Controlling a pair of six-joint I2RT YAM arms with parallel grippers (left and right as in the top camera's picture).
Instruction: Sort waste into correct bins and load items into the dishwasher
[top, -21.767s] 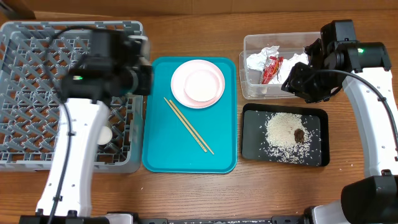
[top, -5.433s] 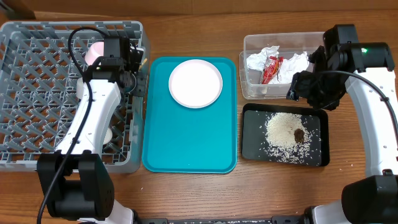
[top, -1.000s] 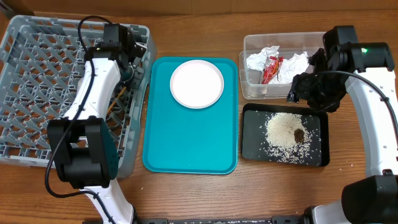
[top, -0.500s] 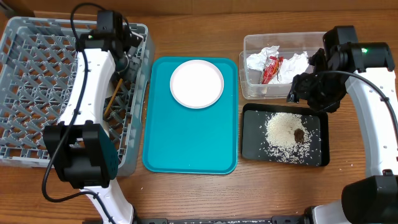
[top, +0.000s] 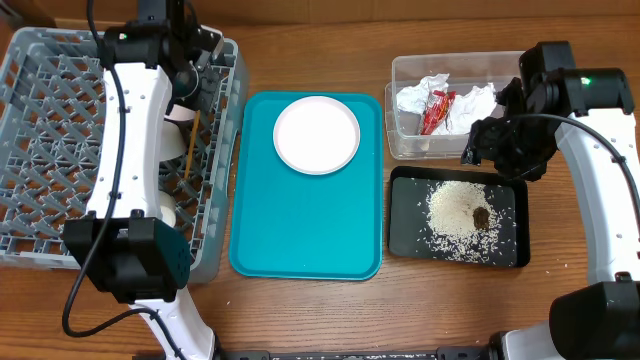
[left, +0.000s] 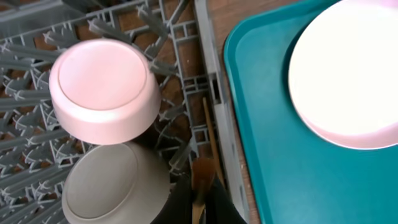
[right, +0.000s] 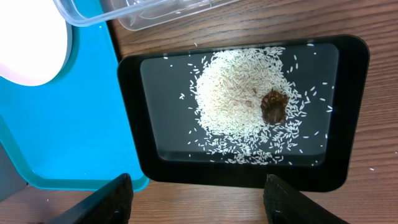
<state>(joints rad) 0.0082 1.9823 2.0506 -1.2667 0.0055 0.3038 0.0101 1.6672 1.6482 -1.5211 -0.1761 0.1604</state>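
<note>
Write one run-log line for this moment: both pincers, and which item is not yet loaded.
left pincer: over dish rack, grip unclear | right pincer: open, near black tray | plate: on teal tray, not loaded

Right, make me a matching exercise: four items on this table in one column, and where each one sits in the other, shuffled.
1. round white plate
2. small red snack wrapper
3. small brown food scrap
4. pinkish-white bowl

A. shallow black rectangular tray
B. large grey plastic dish rack
C. teal serving tray
D. clear rectangular plastic tub

Pairs: 1-C, 2-D, 3-A, 4-B.
</note>
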